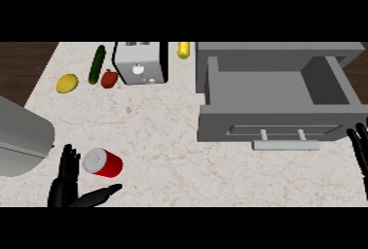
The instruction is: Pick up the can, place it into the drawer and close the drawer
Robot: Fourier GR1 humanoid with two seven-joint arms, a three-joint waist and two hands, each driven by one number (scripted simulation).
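Observation:
A red can [102, 163] with a silver top stands on the counter at the lower left. My left hand [68, 182] is open just beside it, fingers straight along its left side and the thumb stretched out below it, not closed round it. The grey drawer [277, 120] stands pulled open at the right, its inside bare, with a light handle [285, 144] on its front. My right hand [358, 145] shows at the right edge, open with fingers up, beside the drawer's front corner.
A grey rounded appliance [22, 133] sits at the left edge, close to my left hand. At the back stand a toaster [141, 63], a cucumber [96, 64], a red pepper [109, 78], a lemon [67, 83] and a yellow corn cob [184, 49].

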